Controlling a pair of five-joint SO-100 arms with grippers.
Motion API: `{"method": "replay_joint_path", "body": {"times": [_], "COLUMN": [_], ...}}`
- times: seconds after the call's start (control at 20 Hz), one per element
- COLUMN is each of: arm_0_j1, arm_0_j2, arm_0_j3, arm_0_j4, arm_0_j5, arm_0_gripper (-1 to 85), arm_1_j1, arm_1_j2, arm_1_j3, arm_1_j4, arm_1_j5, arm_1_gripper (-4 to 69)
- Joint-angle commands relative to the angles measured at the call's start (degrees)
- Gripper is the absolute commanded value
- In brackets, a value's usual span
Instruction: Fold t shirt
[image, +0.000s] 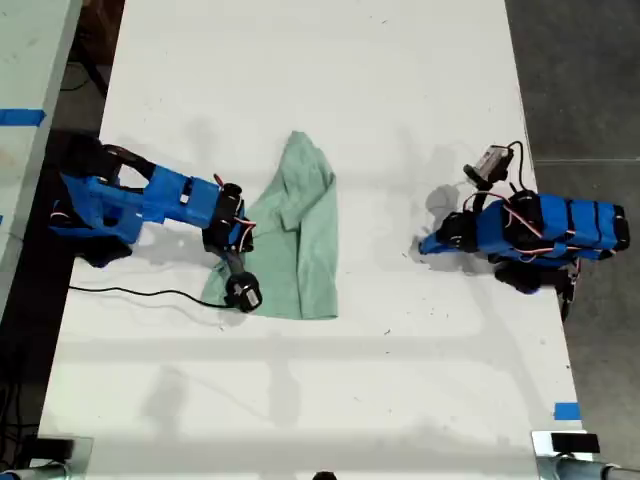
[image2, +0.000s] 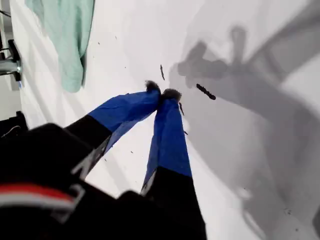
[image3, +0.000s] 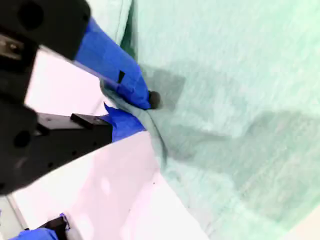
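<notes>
The t shirt (image: 300, 230) is a pale mint-green cloth lying creased on the white table (image: 330, 80), near the middle of the exterior view. My second gripper (image: 248, 233) comes in from the exterior view's left and is shut on the shirt's side edge. In the second wrist view one blue finger lies on top of the t shirt (image3: 225, 100) and the other under its edge, at my second gripper (image3: 147, 112). My first gripper (image: 425, 245) is shut on nothing over bare table at the exterior view's right. The first wrist view shows my first gripper (image2: 162, 92) with fingertips together, and the t shirt (image2: 65, 35) far off.
A black cable (image: 130, 292) runs across the table below the second arm. Blue tape (image: 567, 410) marks the table near the exterior view's lower right corner. Dark floor (image: 580, 80) lies past the table's edge at the exterior view's right. Small dark specks (image2: 205, 91) dot the table.
</notes>
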Motion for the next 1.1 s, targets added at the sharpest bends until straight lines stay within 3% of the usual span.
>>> {"method": "replay_joint_path", "body": {"times": [0.0,0.2,0.35,0.5,0.55,0.65,0.75,1.05], "arm_0_j1": [-0.9,-0.6,-0.6,-0.9,-1.1,-0.9,-0.9,-0.5], "arm_0_j2": [4.5,7.1,-6.2,-14.9,-17.1,-20.1,-21.3,-17.3], "arm_0_j3": [-9.3,-19.4,-39.1,-43.5,-43.5,-43.5,-43.5,-43.5], "arm_0_j4": [9.1,8.6,7.6,-5.3,-8.2,-12.5,-13.9,-14.2], "arm_0_j5": [-0.8,5.5,12.8,19.8,20.3,20.6,20.6,17.1], "arm_0_gripper": [-0.1,-0.1,-0.1,-0.1,-0.1,13.1,18.1,14.9], "arm_1_j1": [-0.6,-0.6,-0.5,-0.6,-0.6,-0.6,-0.6,-0.6], "arm_1_j2": [0.7,0.7,0.7,0.7,0.7,0.7,0.7,0.7], "arm_1_j3": [3.1,3.1,3.1,3.1,3.1,3.1,3.1,3.1], "arm_1_j4": [0.4,0.4,0.4,0.4,0.4,0.4,0.4,0.4], "arm_1_j5": [0.5,0.6,0.6,0.6,0.5,0.5,0.4,0.5], "arm_1_gripper": [2.2,2.2,2.2,2.2,2.2,2.2,2.2,2.2]}}
